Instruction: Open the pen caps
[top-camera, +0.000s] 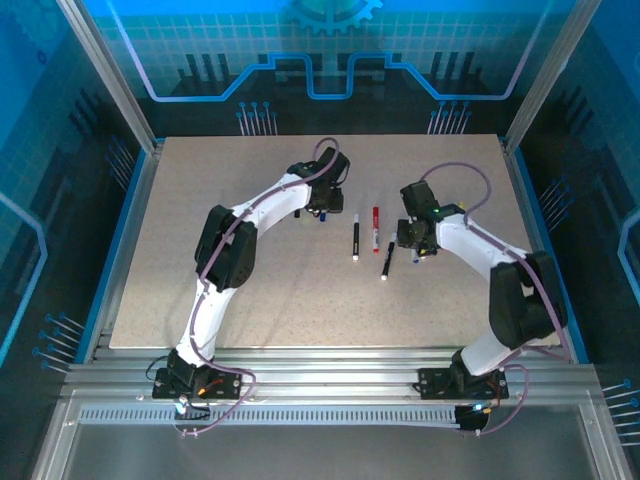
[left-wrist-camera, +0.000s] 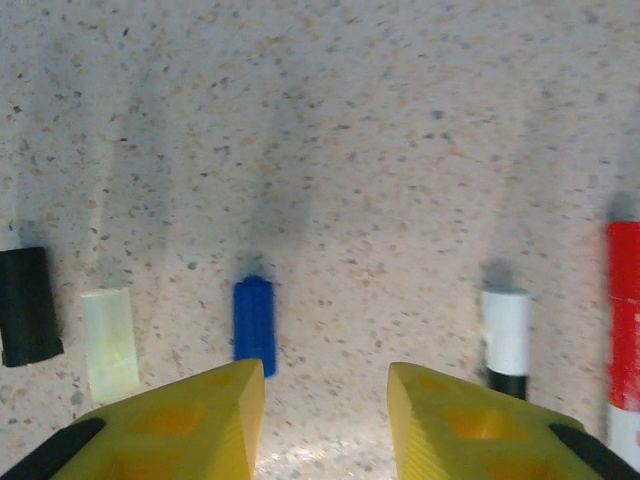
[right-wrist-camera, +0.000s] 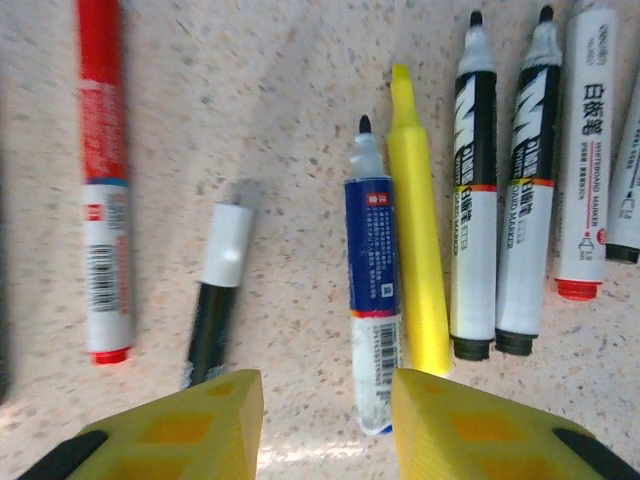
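Note:
Three loose pen caps lie in a row on the speckled table just ahead of my left gripper (left-wrist-camera: 325, 375): a black cap (left-wrist-camera: 25, 305), a pale yellow cap (left-wrist-camera: 108, 342) and a blue cap (left-wrist-camera: 254, 322). That gripper is open and empty, with the blue cap at its left fingertip. To their right lie a black pen with its white cap (left-wrist-camera: 506, 330) on and a red pen (left-wrist-camera: 624, 320). My right gripper (right-wrist-camera: 327, 385) is open and empty above the table. Beside its right finger rests the tail of an uncapped blue marker (right-wrist-camera: 373, 290). The white-capped black pen (right-wrist-camera: 215, 300) and the red-capped red pen (right-wrist-camera: 103, 180) lie to the left.
Right of the blue marker lie an uncapped yellow highlighter (right-wrist-camera: 418, 230), two uncapped black markers (right-wrist-camera: 473, 200) and a red-ended whiteboard marker (right-wrist-camera: 585, 150), side by side. In the top view three pens (top-camera: 376, 228) lie between the left gripper (top-camera: 325, 208) and the right gripper (top-camera: 417, 250).

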